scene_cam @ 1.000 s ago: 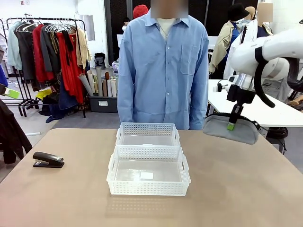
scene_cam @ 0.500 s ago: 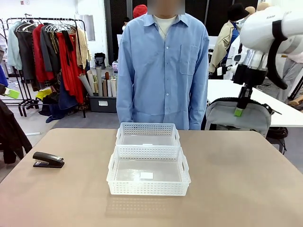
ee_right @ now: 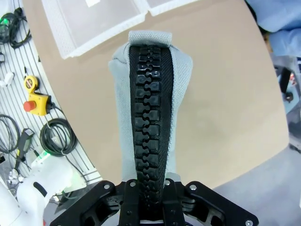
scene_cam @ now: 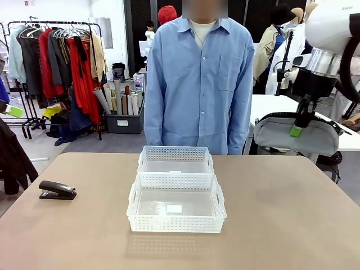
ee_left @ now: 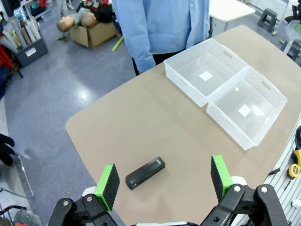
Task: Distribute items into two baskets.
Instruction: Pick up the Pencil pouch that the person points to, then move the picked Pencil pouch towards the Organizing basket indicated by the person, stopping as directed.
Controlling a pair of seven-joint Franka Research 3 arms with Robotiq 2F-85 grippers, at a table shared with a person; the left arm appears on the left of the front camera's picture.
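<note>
Right fingers [scene_cam: 296, 131] clench the grey pouch [scene_cam: 275, 135] at its black zipper [ee_right: 148, 117], holding it in the air off the worktop's [scene_cam: 281, 214] far right corner; left fingers [ee_left: 109, 185] gape wide above the stapler [ee_left: 145, 173], which lies well left of the near basket [scene_cam: 176, 225] and far basket [scene_cam: 175, 152]

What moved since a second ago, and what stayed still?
The right end effector, shut on the grey pouch, carried it higher and further toward the robot's right, and the pouch levelled out. The black stapler, the near basket and the far basket stayed put, both still empty.
</note>
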